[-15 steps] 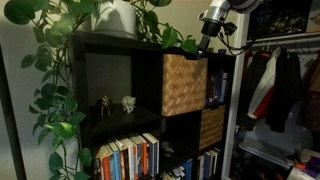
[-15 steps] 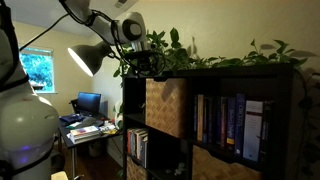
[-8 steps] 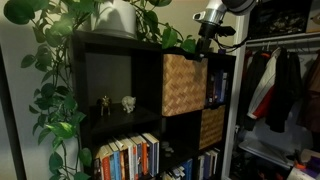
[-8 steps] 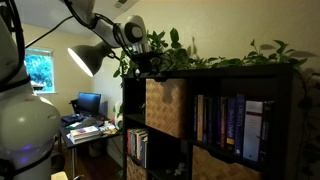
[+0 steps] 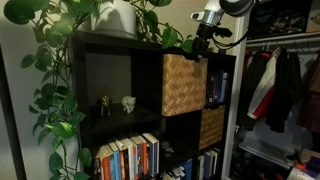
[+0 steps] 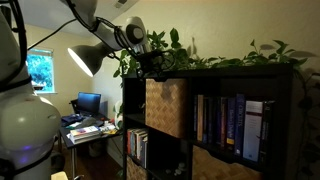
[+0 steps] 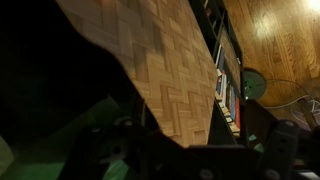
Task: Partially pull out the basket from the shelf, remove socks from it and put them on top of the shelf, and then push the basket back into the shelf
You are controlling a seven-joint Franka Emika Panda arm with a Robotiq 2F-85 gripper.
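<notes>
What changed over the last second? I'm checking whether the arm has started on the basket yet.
The gripper edged slightly along the top of the shelf, toward the potted plant, and took hold of nothing. The basket stayed where it was, sticking partly out of its compartment. The books and figurines did not move.

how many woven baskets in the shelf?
2. Upper basket in the shelf's top row; lower basket one row down, nearer the closet. Lower rows are cut off, so more may be hidden.
</notes>
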